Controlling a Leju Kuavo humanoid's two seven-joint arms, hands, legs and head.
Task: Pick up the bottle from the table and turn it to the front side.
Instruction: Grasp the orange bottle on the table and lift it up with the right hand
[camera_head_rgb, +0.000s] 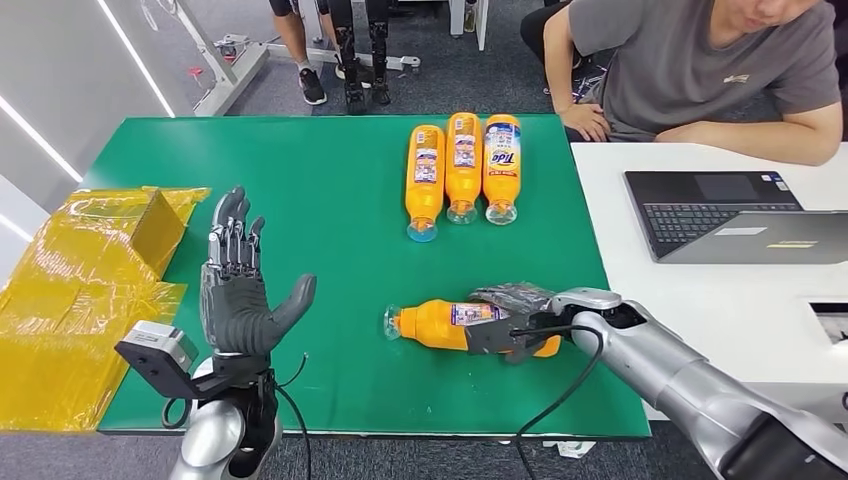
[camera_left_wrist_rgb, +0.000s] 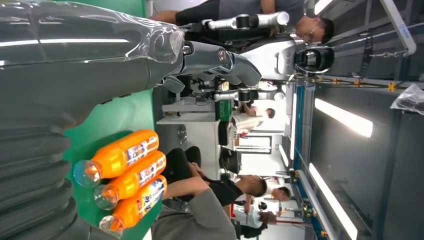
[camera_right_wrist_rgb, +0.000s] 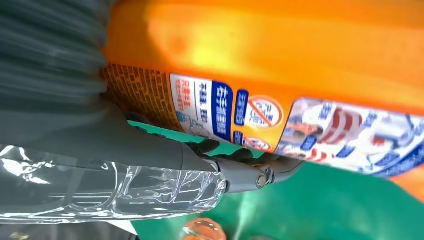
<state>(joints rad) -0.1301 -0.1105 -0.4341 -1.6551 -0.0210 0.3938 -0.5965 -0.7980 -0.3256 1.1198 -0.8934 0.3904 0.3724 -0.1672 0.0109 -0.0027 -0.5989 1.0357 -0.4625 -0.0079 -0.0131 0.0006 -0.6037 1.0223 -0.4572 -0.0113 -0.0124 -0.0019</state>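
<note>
The right robot hand (camera_head_rgb: 512, 322) has its fingers open at the base half of an orange bottle (camera_head_rgb: 445, 323) lying on its side near the front of the green surface (camera_head_rgb: 320, 200), cap pointing toward the left hand, and the close view shows small print facing up, so I'd guess the hand is set for rolling the front label into sight. The left robot hand (camera_head_rgb: 238, 288) stands upright with fingers spread, holding nothing. Three more bottles (camera_head_rgb: 462, 165) lie side by side further back.
</note>
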